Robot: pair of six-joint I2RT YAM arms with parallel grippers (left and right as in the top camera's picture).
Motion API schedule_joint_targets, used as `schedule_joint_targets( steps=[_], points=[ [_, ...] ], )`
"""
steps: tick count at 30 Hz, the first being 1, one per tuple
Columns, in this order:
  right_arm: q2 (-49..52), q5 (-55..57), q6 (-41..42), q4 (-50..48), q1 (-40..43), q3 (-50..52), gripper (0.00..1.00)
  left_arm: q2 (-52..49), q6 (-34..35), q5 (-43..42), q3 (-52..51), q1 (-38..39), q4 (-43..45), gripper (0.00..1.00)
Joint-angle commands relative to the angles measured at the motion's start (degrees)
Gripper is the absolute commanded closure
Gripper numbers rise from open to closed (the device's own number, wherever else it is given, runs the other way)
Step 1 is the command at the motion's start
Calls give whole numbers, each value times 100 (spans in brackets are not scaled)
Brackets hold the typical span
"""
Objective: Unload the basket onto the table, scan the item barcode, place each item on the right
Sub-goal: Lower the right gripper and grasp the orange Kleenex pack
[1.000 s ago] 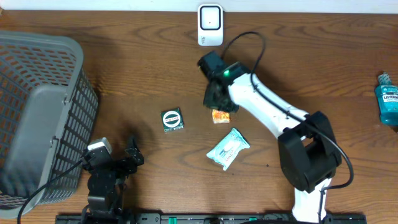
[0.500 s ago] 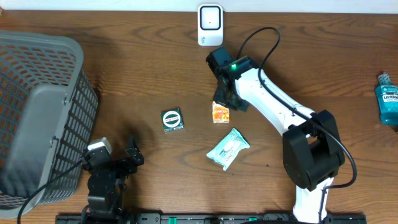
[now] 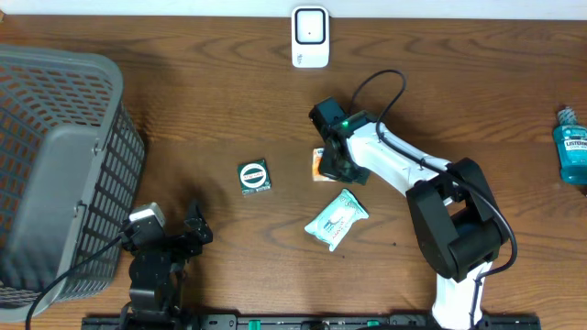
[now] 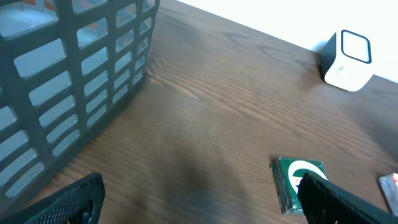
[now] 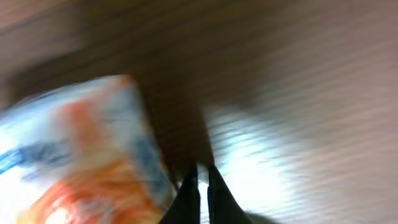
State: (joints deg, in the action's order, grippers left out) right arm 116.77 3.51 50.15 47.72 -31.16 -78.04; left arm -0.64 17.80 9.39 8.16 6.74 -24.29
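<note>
A small orange and white packet (image 3: 318,164) lies on the table, and my right gripper (image 3: 331,165) is down right beside it, covering its right side. In the blurred right wrist view the packet (image 5: 81,155) fills the left, while the gripper (image 5: 201,180) has its fingers pressed together just right of the packet's edge, with nothing seen between them. The white barcode scanner (image 3: 310,37) stands at the far edge, also seen as the scanner (image 4: 348,59). My left gripper (image 3: 183,240) rests open at the front left, its left wrist view (image 4: 199,202) showing bare wood between the fingers.
A green box (image 3: 254,177) lies left of the packet, seen as the green box (image 4: 298,183) behind my left gripper's right finger. A teal and white pouch (image 3: 337,218) lies nearer the front. A grey basket (image 3: 55,174) fills the left side. A blue mouthwash bottle (image 3: 571,145) lies far right.
My right gripper has shut. It came down against the packet's right side. The left arm has not moved.
</note>
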Motion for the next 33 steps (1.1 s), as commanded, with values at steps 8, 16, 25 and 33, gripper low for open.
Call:
schedule_joint_targets(
  steps=[8,16,25,33],
  points=[
    [-109,-2905,-1167,-1246,-153,-46,98,4,-11,70,-81,-31,-120,2],
    [-1117,-1652,-1169,-1217,-146,-188,44,4,-11,70,-81,-31,-120,2],
    [-612,-516,-3246,-1838,-13,-184,32,4,-11,70,-81,-31,-120,2],
    [-136,-1320,-4192,-2070,442,-184,40,4,-9,70,-81,-31,-118,2]
  ],
)
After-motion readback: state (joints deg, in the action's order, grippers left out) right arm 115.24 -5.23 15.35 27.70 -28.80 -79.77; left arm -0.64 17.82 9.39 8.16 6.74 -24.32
